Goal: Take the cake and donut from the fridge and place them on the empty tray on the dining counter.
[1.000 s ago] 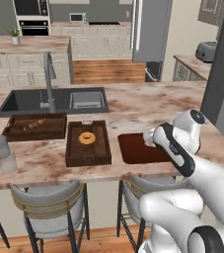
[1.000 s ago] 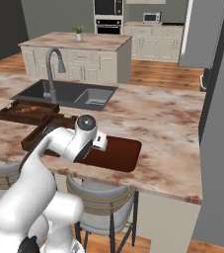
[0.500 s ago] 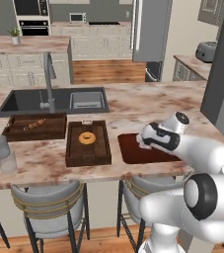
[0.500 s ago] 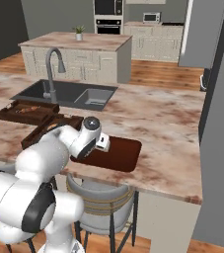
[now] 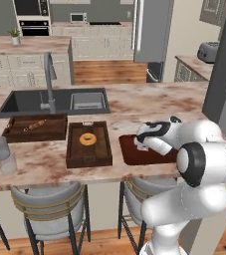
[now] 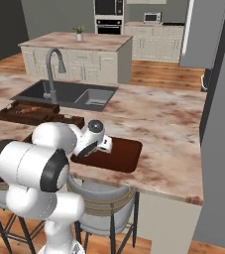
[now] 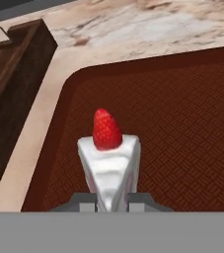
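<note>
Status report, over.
Hand shut on cake, over the tray on the dining counter. Cake not released. Nothing in the way.

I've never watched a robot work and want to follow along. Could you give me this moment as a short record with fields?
Place: dining counter with a sink
Tool: tool shut on the cake, over the tray
Cake: cake, white slice with a red berry, above the tray's near left corner
Tray: tray, flat, reddish-brown
Nearby: a golden-brown donut in a deeper wooden tray
</note>
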Controlling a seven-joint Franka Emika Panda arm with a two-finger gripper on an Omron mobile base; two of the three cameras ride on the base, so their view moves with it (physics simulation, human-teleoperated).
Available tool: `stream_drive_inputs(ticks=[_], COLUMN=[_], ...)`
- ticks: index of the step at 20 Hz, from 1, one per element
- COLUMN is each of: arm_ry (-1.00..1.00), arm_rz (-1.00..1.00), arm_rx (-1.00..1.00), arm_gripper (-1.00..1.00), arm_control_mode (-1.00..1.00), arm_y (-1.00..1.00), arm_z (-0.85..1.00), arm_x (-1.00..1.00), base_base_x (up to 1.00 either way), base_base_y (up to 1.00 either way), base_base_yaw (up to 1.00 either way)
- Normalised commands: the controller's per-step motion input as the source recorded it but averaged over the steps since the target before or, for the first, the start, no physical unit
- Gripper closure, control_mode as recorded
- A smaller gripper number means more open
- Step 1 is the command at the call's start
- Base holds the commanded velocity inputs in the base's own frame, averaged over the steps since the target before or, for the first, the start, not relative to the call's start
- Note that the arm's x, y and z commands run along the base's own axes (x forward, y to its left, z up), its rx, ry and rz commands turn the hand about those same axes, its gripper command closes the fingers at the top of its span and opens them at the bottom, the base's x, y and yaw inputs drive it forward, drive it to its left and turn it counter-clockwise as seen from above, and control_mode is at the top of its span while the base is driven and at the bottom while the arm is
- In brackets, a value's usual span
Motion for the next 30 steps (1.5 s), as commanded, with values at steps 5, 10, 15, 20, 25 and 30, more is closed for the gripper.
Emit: stream_drive_inputs(ticks=[5, 10, 15, 20, 25, 30], arm_ry=[0.0, 0.0, 0.0, 0.01, 0.04, 0.0], arm_rz=[0.0, 0.0, 0.0, 0.0, 0.0, 0.0], arm_rx=[0.0, 0.0, 0.0, 0.0, 0.0, 0.0], arm_gripper=[1.0, 1.0, 1.0, -1.0, -1.0, -1.0], arm_control_mode=[-1.0, -1.0, -1.0, -1.0, -1.0, -1.0], arm_y=[0.0, 0.0, 0.0, -0.06, -0.03, 0.0], arm_z=[-0.29, -0.29, -0.34, -0.01, 0.26, 0.9], arm_x=[0.28, 0.16, 0.09, -0.12, -0.32, -0.06], base_base_x=[0.0, 0.0, 0.0, 0.0, 0.0, 0.0], base_base_y=[0.0, 0.0, 0.0, 0.0, 0.0, 0.0], base_base_yaw=[0.0, 0.0, 0.0, 0.0, 0.0, 0.0])
